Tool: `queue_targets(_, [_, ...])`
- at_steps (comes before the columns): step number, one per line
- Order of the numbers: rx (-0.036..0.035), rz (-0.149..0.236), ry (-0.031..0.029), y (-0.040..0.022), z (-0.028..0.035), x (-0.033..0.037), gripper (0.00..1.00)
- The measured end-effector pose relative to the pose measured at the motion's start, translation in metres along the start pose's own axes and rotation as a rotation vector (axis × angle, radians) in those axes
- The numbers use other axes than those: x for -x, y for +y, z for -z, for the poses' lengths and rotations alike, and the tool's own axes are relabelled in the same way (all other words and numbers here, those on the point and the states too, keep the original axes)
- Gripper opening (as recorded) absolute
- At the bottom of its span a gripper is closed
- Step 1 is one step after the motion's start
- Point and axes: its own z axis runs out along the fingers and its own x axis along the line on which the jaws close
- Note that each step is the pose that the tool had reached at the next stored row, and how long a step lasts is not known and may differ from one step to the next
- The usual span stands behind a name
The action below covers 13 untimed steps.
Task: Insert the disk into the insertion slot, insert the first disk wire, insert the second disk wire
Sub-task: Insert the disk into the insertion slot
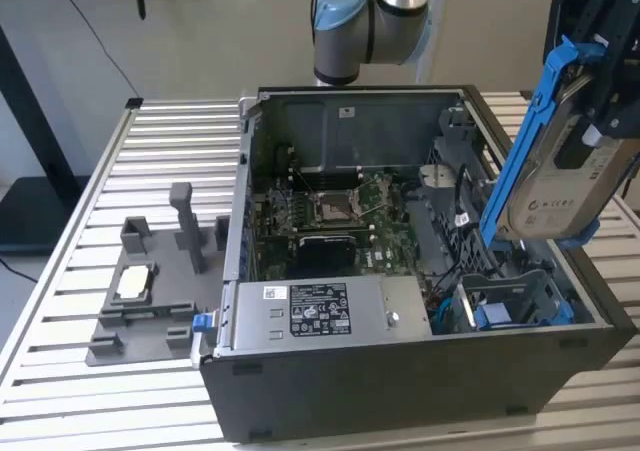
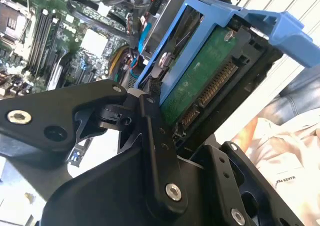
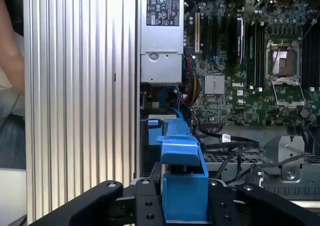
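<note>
**One disk held in the gripper above the open case**

The single gripper (image 3: pixel 185 198) is closed on one disk (image 1: pixel 558 186). Its two black metal fingers (image 2: pixel 152 118) press against opposite sides of the drive, with no gap showing. The disk is a flat silver-grey rectangle with a printed label. It sits in one bright blue plastic carrier frame (image 1: pixel 522 136) whose moulded handle juts past the drive's end. In the second wrist view the drive's underside shows a green circuit board (image 2: pixel 202 78) with a row of gold connector pins along one edge.

In the exterior view the disk hangs steeply tilted, well off flat, at the exterior view's right. It is over the near corner of the computer case (image 1: pixel 400 396) and not yet in the insertion slot (image 1: pixel 510 299). That slot is one rectangular bay in a dark grey plastic cage with blue clips, just below the disk and apart from it.

The case is one black metal box lying open. It holds one green motherboard (image 1: pixel 340 211) and one silver labelled power-supply box (image 1: pixel 320 313). On the exterior view's left stands one matte grey stand (image 1: pixel 150 301) with several upright posts. Both case and stand rest on a counter (image 1: pixel 60 391) of ribbed aluminium slats.
</note>
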Motion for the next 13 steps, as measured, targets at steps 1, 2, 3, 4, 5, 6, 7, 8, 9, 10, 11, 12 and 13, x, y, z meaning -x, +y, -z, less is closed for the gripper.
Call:
queue_targets(1, [0.0000, 0.000, -0.0001, -0.0003, -0.0019, -0.0007, 0.33])
queue_targets(2, [0.0004, 0.000, -0.0002, -0.0008, -0.0037, -0.0013, 0.33])
queue_targets(3, [0.0007, 0.000, -0.0001, -0.0012, -0.0055, -0.0019, 0.33])
queue_targets(4, [0.0009, 0.000, -0.0002, -0.0016, -0.0073, -0.0024, 0.33])
queue_targets(5, [0.0010, 0.000, -0.0002, -0.0019, -0.0090, -0.0029, 0.33])
queue_targets(6, [0.0011, 0.000, -0.0003, -0.0024, -0.0109, -0.0034, 0.33])
queue_targets(7, [0.0011, 0.000, -0.0002, -0.0026, -0.0126, -0.0035, 0.33])
queue_targets(8, [0.0011, 0.000, 0.0000, -0.0028, -0.0140, -0.0036, 0.33])
queue_targets(9, [0.0011, 0.001, -0.0002, -0.0031, -0.0156, -0.0038, 0.33])
queue_targets(10, [0.0011, 0.001, -0.0002, -0.0034, -0.0171, -0.0041, 0.33])
queue_targets(11, [0.0011, 0.001, -0.0001, -0.0036, -0.0184, -0.0042, 0.33])
queue_targets(12, [0.0011, 0.001, 0.0000, -0.0037, -0.0186, -0.0042, 0.33])
queue_targets(13, [0.0011, 0.002, 0.0000, -0.0037, -0.0189, -0.0042, 0.33])
